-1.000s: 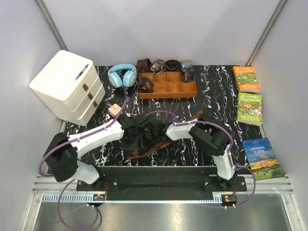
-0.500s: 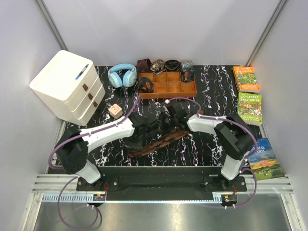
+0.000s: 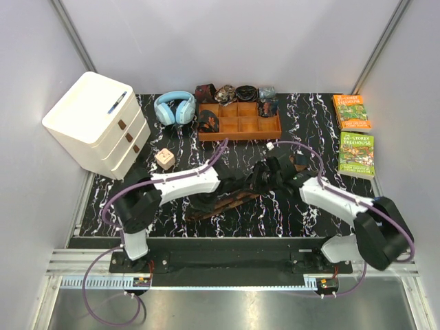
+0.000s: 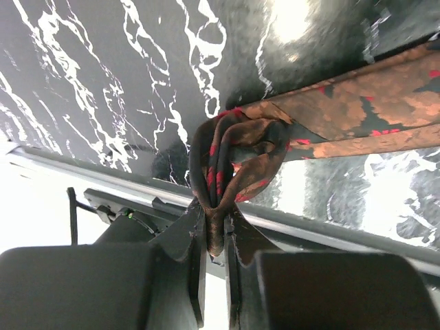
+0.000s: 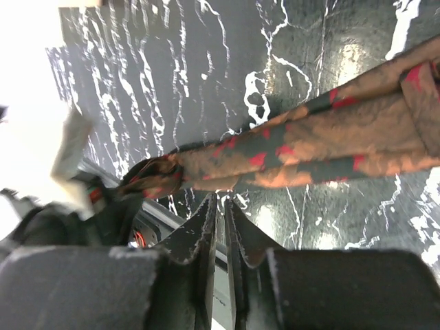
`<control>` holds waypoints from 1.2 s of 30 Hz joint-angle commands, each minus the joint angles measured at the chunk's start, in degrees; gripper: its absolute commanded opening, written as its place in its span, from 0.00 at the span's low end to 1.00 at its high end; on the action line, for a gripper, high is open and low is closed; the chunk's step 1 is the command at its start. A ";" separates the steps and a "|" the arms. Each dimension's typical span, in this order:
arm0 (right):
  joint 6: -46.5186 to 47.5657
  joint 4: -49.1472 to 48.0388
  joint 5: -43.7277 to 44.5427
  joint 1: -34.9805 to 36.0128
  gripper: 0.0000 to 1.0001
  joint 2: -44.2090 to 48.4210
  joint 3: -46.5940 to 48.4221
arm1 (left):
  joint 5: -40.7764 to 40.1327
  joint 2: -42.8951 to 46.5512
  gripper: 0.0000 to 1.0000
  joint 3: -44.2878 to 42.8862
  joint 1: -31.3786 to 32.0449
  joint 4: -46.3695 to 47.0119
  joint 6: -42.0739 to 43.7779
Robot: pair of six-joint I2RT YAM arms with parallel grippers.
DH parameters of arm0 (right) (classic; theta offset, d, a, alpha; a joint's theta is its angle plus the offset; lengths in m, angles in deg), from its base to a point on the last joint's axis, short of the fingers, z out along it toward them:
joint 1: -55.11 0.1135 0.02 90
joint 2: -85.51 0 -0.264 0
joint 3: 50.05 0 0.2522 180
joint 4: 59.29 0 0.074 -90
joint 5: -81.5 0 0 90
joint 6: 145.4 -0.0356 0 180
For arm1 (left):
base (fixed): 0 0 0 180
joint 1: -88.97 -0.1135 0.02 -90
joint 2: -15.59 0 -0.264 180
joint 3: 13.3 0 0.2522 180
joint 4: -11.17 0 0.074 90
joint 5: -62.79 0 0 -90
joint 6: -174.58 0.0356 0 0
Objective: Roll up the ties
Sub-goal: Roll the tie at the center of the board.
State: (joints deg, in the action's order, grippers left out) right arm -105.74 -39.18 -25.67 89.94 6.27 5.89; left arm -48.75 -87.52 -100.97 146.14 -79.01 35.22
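Black, white-veined tabletop (image 3: 302, 137) carries one dark brown, red-and-tan patterned tie (image 3: 230, 201) lying slantwise just beyond the two arm bases. The left gripper (image 4: 214, 227) is clamped on the tie's near end, which is curled into a small loose coil, while the rest trails flat away to the right. The right gripper (image 5: 218, 206), its jaws almost together with nothing between them, hovers just beside the tie's middle stretch. Farther back to the left sits one small tan cube (image 3: 163, 159); three books (image 3: 356, 154) lie along the right edge. One orange-brown tray (image 3: 237, 136) holds two dark rolled bundles, with four more rolled bundles lined up behind it. One pair of blue headphones (image 3: 174, 107) and one white three-drawer unit (image 3: 89, 113), a single pen (image 3: 117, 102) on top, stand at far left.
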 commanded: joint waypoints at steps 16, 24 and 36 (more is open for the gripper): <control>2.10 11.84 10.14 -0.29 0.20 18.60 -3.41 | -4.92 -17.65 0.13 -18.98 3.30 -7.87 -1.09; 1.30 14.74 13.91 -0.29 0.23 24.48 -4.47 | -4.65 -17.13 0.23 -21.36 3.04 -6.64 -0.12; 2.62 18.17 15.32 -0.29 0.26 28.35 -1.39 | -0.26 -16.16 0.43 -23.21 0.40 -1.36 3.75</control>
State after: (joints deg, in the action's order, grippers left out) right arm -104.04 -22.00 -12.31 89.28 32.21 1.58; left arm -51.18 -105.42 -122.19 147.80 -80.13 37.06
